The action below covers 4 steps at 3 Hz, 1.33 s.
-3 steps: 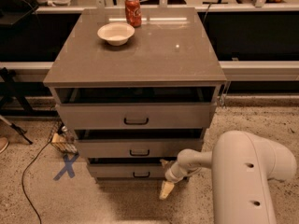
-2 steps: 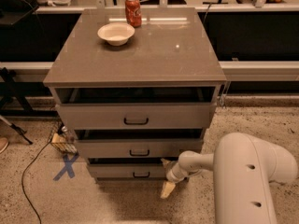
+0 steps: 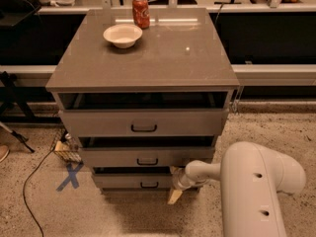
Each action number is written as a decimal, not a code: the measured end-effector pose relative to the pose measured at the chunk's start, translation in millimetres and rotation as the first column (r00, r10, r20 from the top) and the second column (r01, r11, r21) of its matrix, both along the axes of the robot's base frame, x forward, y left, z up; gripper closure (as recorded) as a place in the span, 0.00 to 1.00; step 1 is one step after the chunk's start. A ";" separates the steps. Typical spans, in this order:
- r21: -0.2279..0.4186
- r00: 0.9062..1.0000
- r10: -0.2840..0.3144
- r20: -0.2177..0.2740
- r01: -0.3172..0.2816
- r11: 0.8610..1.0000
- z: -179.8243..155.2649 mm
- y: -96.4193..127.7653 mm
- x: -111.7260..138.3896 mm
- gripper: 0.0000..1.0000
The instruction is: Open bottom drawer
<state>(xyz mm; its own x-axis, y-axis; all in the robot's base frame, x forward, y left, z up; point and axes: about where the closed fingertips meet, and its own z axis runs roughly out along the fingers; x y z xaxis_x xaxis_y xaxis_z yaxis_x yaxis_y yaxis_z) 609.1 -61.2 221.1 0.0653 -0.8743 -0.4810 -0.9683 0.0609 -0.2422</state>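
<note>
The bottom drawer [image 3: 123,180] sits lowest in the cabinet [image 3: 173,58], with a dark gap above its front. The claw [image 3: 175,190] is at the drawer's right end; it is released.

Speckled floor [image 3: 276,127], a blue tape X [image 3: 69,176] and a cable [image 3: 27,186] off the bench's [image 3: 163,63] front-left corner; dark shelving [image 3: 269,33] behind. The gripper [image 3: 174,194] hangs low by the front-right corner.

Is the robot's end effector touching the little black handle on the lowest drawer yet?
Apart. The camera view shows bare grey front between the bottom drawer handle and the end effector, at its right end.
</note>
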 end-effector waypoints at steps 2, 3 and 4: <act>-0.043 0.998 -0.061 -0.026 0.059 0.997 -42.8 -9.5 22.6 0.19; -0.039 0.994 -0.104 -0.038 0.102 0.994 -48.7 -21.1 14.9 0.42; -0.013 0.987 -0.147 -0.059 0.146 0.989 -42.6 -35.2 -14.3 0.65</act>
